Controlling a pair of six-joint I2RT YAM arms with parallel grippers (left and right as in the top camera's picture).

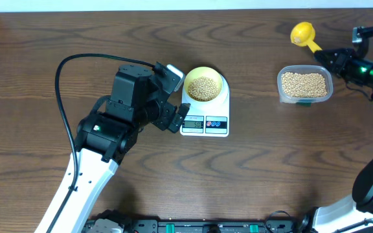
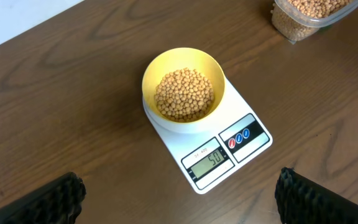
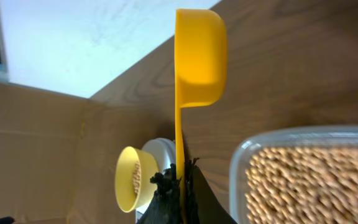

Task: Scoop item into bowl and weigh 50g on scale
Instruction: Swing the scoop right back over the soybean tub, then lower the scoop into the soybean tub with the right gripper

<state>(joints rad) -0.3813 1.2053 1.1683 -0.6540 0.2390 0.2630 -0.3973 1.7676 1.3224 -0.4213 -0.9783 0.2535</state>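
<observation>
The bowl [image 1: 203, 85] stands on the back part of the scale [image 1: 206, 124], with the beans [image 1: 203, 88] inside it, and the left gripper [image 1: 177, 116] is just beside the left edge of the scale. Well apart to the right, on the same table [image 1: 251, 175], stands the tub [image 1: 280, 85], which also has beans in it. Behind the tub is the scoop [image 1: 301, 33], and its handle runs to the right gripper [image 1: 329, 58], near the back right corner of the tub.

Overhead: looked straight down, far, on whole table [image 1: 271, 162]. Left wrist: looked down close on scale [image 2: 179, 143], bowl [image 2: 157, 65]. Right wrist: rolled sideways, shared both at 7 o'clock.
</observation>
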